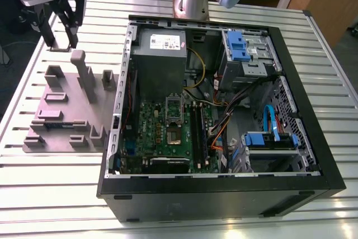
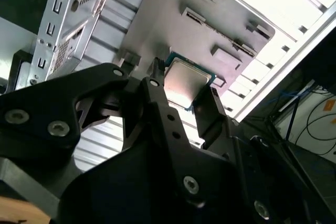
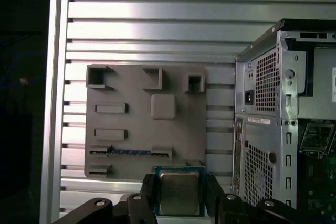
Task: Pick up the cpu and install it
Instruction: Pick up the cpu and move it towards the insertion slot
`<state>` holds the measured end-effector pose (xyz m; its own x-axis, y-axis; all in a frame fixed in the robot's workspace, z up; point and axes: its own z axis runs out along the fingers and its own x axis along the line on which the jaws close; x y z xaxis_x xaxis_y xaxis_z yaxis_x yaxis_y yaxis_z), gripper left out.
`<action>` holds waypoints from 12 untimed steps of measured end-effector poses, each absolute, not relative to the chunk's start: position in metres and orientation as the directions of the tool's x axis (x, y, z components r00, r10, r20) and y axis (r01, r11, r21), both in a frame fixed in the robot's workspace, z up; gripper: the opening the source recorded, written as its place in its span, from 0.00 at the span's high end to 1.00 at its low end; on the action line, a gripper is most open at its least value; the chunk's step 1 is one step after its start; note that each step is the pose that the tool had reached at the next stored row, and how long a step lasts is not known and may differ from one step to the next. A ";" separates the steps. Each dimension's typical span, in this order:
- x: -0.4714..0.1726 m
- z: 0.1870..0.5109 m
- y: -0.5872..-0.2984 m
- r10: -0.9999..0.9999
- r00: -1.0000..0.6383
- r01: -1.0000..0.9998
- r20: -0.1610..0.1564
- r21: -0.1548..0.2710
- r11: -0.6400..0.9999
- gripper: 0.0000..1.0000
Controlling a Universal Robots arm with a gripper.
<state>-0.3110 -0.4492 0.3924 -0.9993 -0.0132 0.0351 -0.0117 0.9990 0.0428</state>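
Cpu (image 3: pixel 179 192) pinched by two opposite edges in the closed gripper (image 2: pixel 185 85), likely sparing its contacts. Hangs at the edge of the grey holder tray (image 3: pixel 131 129), near a corner of the tabletop (image 1: pixel 33 54), outside the computer case (image 1: pixel 224 194).

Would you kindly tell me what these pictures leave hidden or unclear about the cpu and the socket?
The cpu: its underside faces away in both wrist views, and its side edges are covered by the fingers of the gripper.
The socket: too small in the exterior view to judge its pins or latch.
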 end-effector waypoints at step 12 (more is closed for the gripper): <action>-0.286 0.390 -0.451 -0.013 -0.999 -0.012 0.035 0.042 0.999 0.53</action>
